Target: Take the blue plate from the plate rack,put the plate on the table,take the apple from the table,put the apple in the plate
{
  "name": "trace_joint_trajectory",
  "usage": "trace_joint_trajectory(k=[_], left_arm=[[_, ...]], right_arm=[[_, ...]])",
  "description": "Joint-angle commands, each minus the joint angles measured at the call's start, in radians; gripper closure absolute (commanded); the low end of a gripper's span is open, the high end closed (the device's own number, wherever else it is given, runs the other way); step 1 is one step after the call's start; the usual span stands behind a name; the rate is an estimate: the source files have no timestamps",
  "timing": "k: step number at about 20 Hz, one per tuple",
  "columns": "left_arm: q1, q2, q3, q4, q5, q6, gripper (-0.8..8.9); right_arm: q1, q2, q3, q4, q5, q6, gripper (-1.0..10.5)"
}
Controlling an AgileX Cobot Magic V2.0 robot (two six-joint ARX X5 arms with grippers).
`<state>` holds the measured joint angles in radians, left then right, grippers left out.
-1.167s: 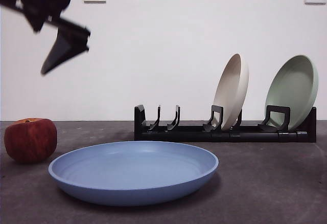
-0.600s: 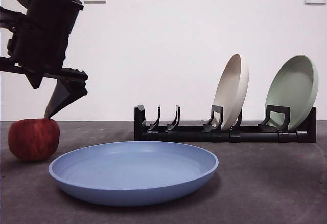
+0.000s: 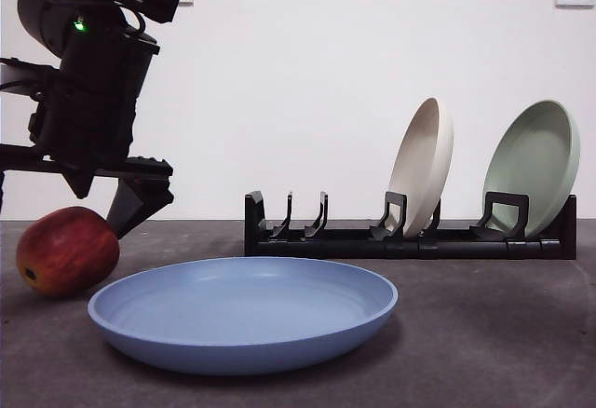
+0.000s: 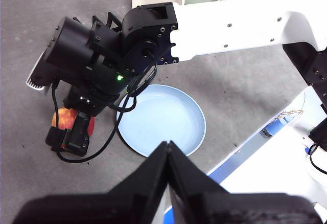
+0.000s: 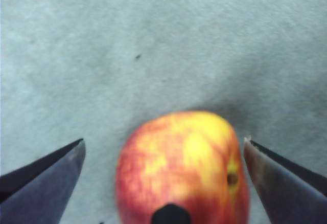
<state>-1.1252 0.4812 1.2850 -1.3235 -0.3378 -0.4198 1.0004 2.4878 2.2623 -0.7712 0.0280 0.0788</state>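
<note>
The red apple (image 3: 67, 251) lies tilted on the table (image 3: 484, 333) at the left, just beside the blue plate (image 3: 244, 313), which lies flat in front. My right gripper (image 5: 163, 141) is open and low over the apple (image 5: 184, 168), one jaw on each side with gaps showing. In the front view one jaw's tip sits at the apple's upper right. The left wrist view shows this gripper (image 4: 69, 137) over the apple (image 4: 62, 117), next to the plate (image 4: 163, 119). My left gripper (image 4: 167, 148) is shut and empty, high above the table. The plate rack (image 3: 410, 240) stands behind.
A beige plate (image 3: 424, 166) and a pale green plate (image 3: 535, 161) stand upright in the rack's right slots; its left slots hold nothing. The right arm's white link (image 4: 245, 22) reaches across above the table. The table's edge (image 4: 240, 147) lies near the plate.
The right arm has come down from the upper left onto the apple, its jaws now around it. The apple has tipped over to the side. The plate has not moved.
</note>
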Motion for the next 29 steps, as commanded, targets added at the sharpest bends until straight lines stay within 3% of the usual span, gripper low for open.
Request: trace_joint_trajectory(k=[1,4,5,11,14,18,25,27,29], left_arm=[[-0.002,-0.006,0.0,0.003,-0.003,0.008,8.22],[-0.002,-0.006,0.0,0.003,-0.003,0.007,8.22],[-0.002,-0.006,0.0,0.003,-0.003,0.007,8.22],[-0.002,-0.006,0.0,0.003,-0.003,0.005,8.22],[-0.002,-0.006,0.0,0.003,-0.003,0.005,8.22],[-0.002,-0.006,0.0,0.003,-0.003,0.005,8.22],[-0.002,-0.006,0.0,0.003,-0.003,0.012,8.22],[-0.002,-0.006,0.0,0.003,-0.004,0.013,8.22],[-0.002,-0.006,0.0,0.003,-0.009,0.013,8.22]], right_arm=[[0.001,0.014,-0.004,0.006,0.018,0.005,0.7],[-0.006,0.014,-0.004,-0.005,0.032,0.007,0.7],[-0.007,0.016,-0.005,-0.026,0.032,0.007,1.2],[-0.008,0.016,-0.006,-0.069,0.031,0.027,7.0],[-0.006,0.016,-0.006,-0.076,0.031,0.026,9.0],[-0.008,-0.011,0.019,-0.097,0.026,0.023,9.4],[-0.014,-0.197,0.029,-0.169,0.079,-0.086,9.6],[-0.021,-0.256,0.029,-0.234,0.101,-0.116,9.6],[-0.026,-0.305,0.029,-0.305,0.182,-0.136,9.6]])
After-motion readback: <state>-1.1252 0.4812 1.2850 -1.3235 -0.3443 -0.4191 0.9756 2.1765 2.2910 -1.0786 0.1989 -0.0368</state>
